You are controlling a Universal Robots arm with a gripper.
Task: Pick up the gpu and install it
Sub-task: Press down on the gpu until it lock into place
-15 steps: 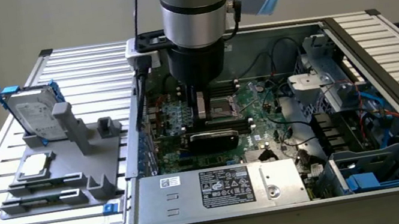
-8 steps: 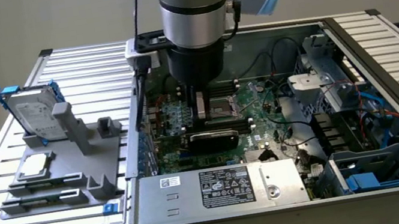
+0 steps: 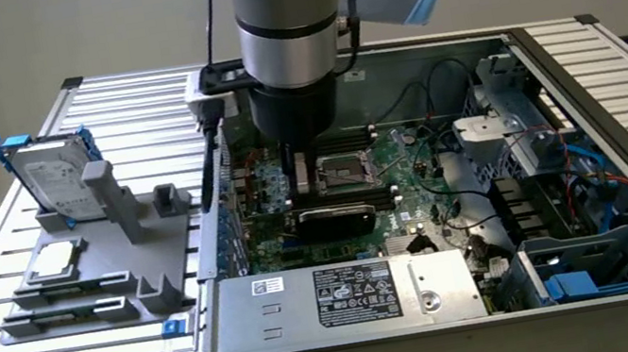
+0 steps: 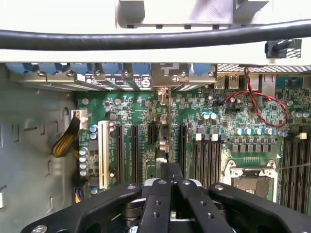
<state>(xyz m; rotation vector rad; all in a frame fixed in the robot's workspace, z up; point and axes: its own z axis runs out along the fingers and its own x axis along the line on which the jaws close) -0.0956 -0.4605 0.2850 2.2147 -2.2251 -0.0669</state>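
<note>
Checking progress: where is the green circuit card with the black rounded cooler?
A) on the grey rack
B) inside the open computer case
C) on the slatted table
B: the shut gripper holds the green circuit card edge-on over the green motherboard inside the case.

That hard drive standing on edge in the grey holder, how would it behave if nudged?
The hard drive stands on edge, so a sideways nudge would probably tip it, though the grey holder may catch it. Its metal body looks rigid and likely heavy for its size. Its smooth silver face may be slippery.
</note>
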